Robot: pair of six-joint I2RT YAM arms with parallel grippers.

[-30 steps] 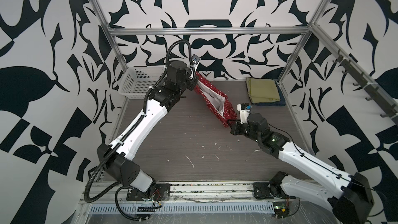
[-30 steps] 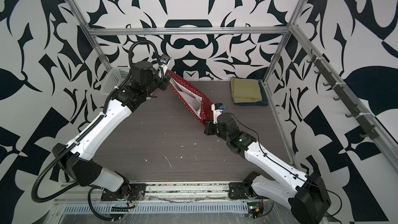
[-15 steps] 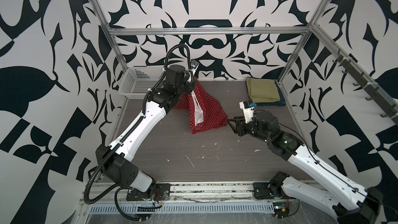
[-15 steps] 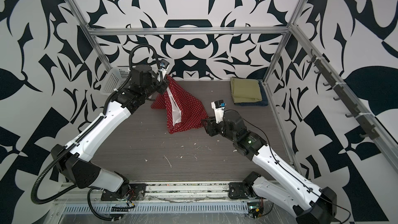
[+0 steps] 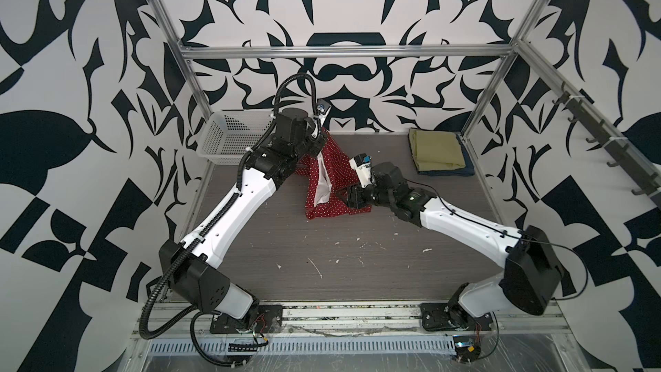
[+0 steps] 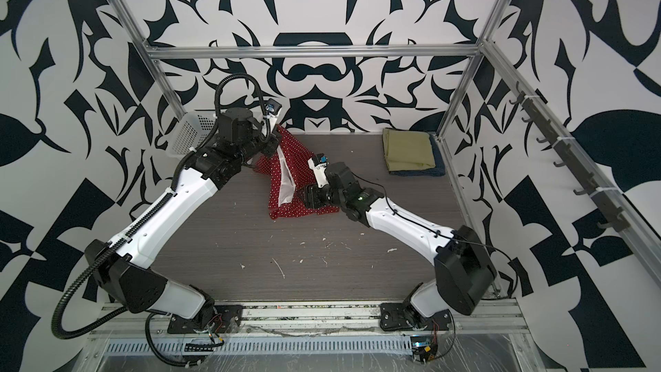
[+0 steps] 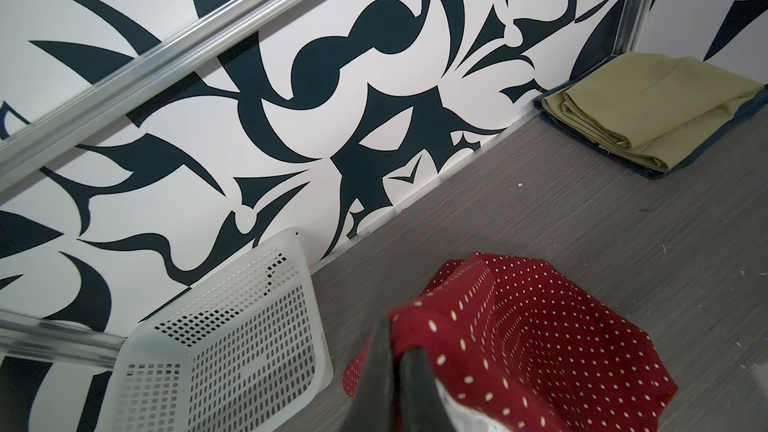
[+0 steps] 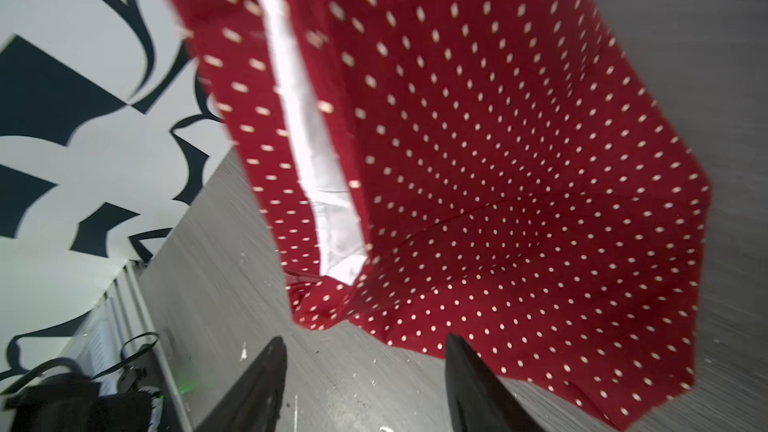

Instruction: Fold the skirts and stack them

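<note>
White perforated basket (image 5: 229, 137) at back-left corner of grey tabletop (image 5: 393, 280), against patterned wall (image 5: 339, 1); white flecks (image 5: 316, 268) scattered near front.

I see the basket (image 5: 229, 137) in the table's (image 5: 322, 245) back-left corner. In the back-right corner the plain skirt (image 5: 434, 150) lies on the denim skirt (image 5: 447, 172). Between them the polka-dot skirt (image 5: 338, 164) hangs from the left gripper (image 7: 397, 338), its lower edge on the table, with the right gripper (image 8: 361, 338) just to its right.

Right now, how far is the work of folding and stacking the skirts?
Done: the olive-green skirt lies folded on the dark blue skirt in the far right corner. In hand: the left gripper is shut on the red dotted skirt, which hangs unfolded; the right gripper is open beside it. Left: fold that skirt and put it on the olive-green one.
</note>
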